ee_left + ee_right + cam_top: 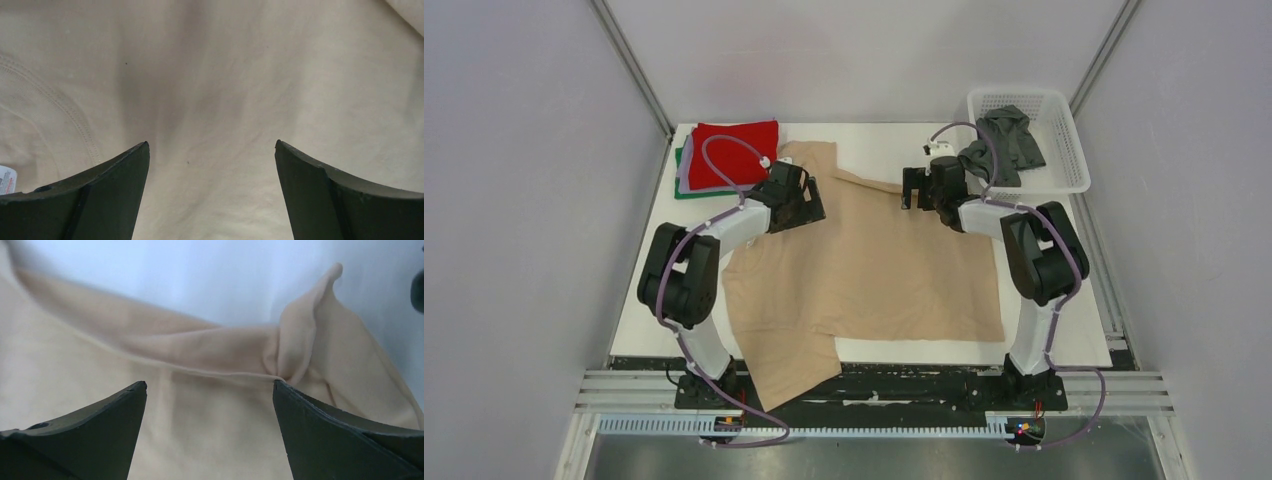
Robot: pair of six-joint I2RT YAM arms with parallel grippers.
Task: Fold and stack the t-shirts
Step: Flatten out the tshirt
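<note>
- The tan t-shirt (874,265) lies spread over the white worktop (1064,340), with one near corner hanging off the front edge.
- The left fingers (110,192) stand wide apart over its cloth beside a curved seam and hold nothing. A small white tag (6,179) shows at the side, its print too small to read.
- The right fingers (100,427) are equally wide and empty, over the shirt's bunched far edge.
- Farther back, a red t-shirt (736,150) tops the folded ones at far left, and a grey t-shirt (1009,140) lies in the basket (1069,150) at far right.

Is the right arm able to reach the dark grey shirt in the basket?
Probably yes: the dark grey cloth shirt hangs uncovered over the white mesh basket's rim, beside the right arm; jaws open.
</note>
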